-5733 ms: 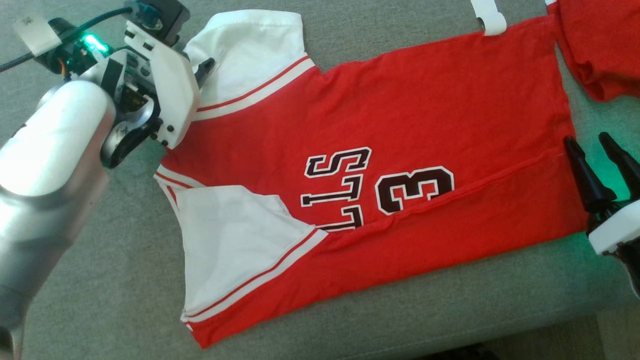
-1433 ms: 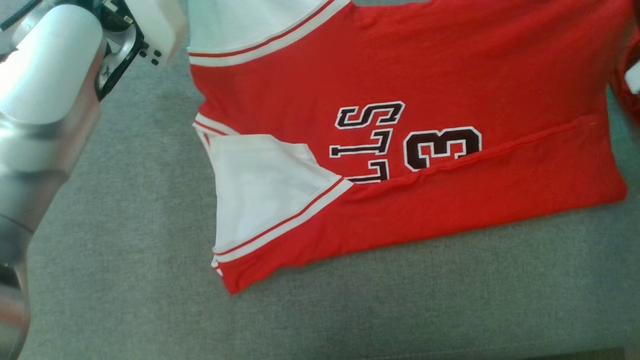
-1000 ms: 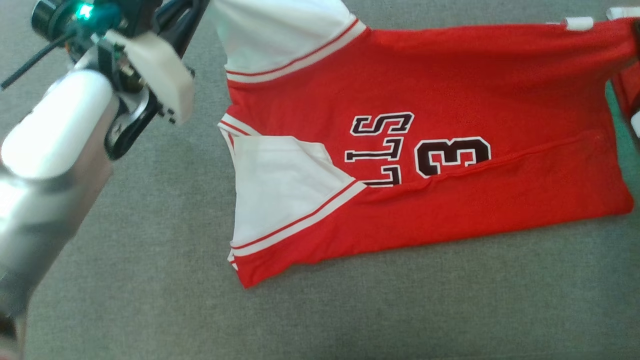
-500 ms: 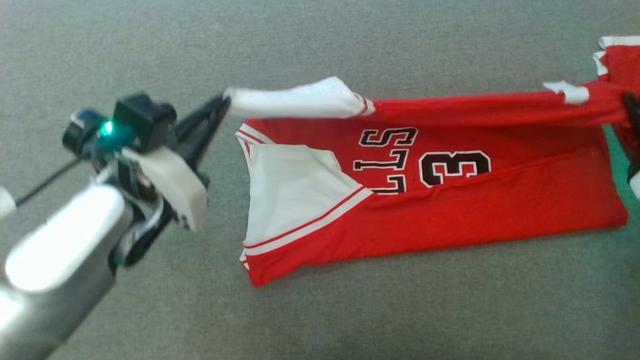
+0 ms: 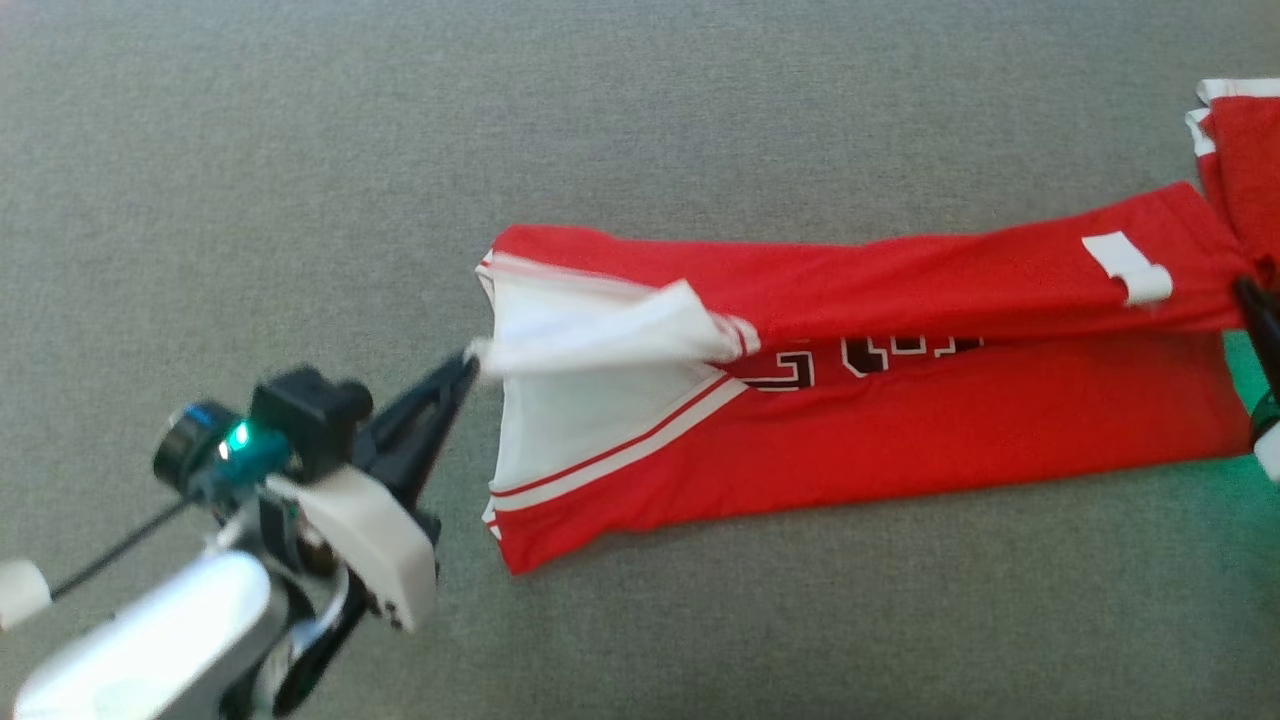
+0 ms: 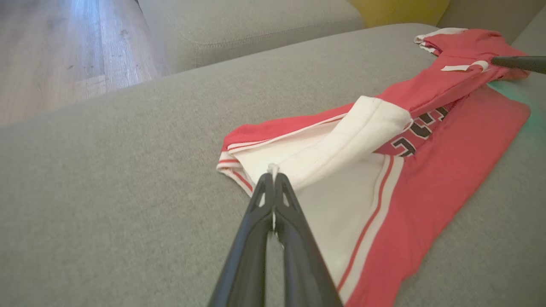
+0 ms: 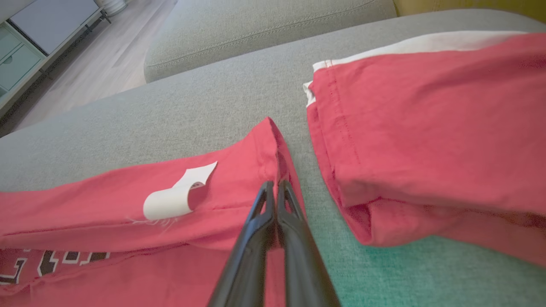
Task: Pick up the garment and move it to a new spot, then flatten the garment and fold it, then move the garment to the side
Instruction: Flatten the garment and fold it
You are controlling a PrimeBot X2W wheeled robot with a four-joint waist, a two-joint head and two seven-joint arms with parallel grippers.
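The garment [image 5: 900, 440] is a red jersey with white sleeves and dark lettering, lying lengthwise on the grey cushion [image 5: 300, 200]. Its far long edge is lifted and carried over toward the near side, covering most of the lettering. My left gripper [image 5: 468, 362] is shut on the tip of the white sleeve [image 6: 341, 145], seen up close as my left gripper [image 6: 273, 177] pinching white cloth. My right gripper [image 7: 275, 184] is shut on the red hem corner, beside a curled white label [image 7: 170, 198]; its finger [image 5: 1258, 320] shows at the head view's right edge.
A second folded red garment [image 7: 426, 128] lies just right of the hem corner, also seen as that red pile [image 5: 1240, 140] at the upper right. The cushion's far edge meets another cushion [image 6: 239, 25] and a wooden floor [image 6: 47, 51].
Both grippers have drawn the lifted far edge toward the near side, so the fold now covers most of the lettering. The head camera has also shifted over the earlier frames.
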